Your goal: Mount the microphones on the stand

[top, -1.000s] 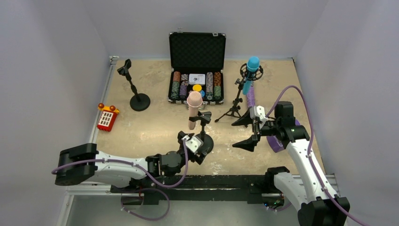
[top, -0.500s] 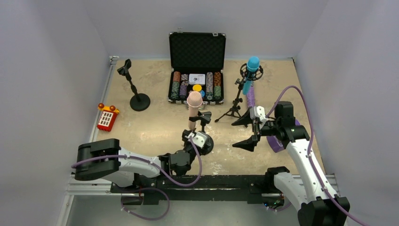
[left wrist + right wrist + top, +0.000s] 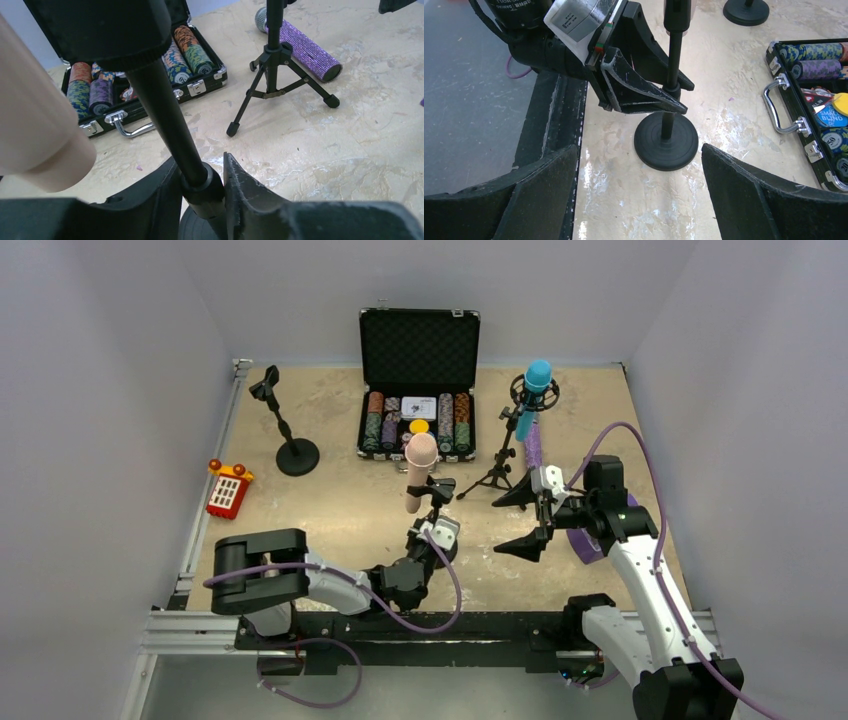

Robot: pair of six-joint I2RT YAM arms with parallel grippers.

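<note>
The open case (image 3: 419,350) on the bench (image 3: 320,520) is holding poker chips (image 3: 420,425). Three microphones are showing: a pink one (image 3: 420,462) sitting in the round-based stand (image 3: 666,145), a blue one (image 3: 537,380) in the tripod (image 3: 272,85), a purple one (image 3: 533,445) lying beside it. The left hand (image 3: 201,175) is clamping that stand's pole; the right hand (image 3: 505,525) is hovering wide open.
</note>
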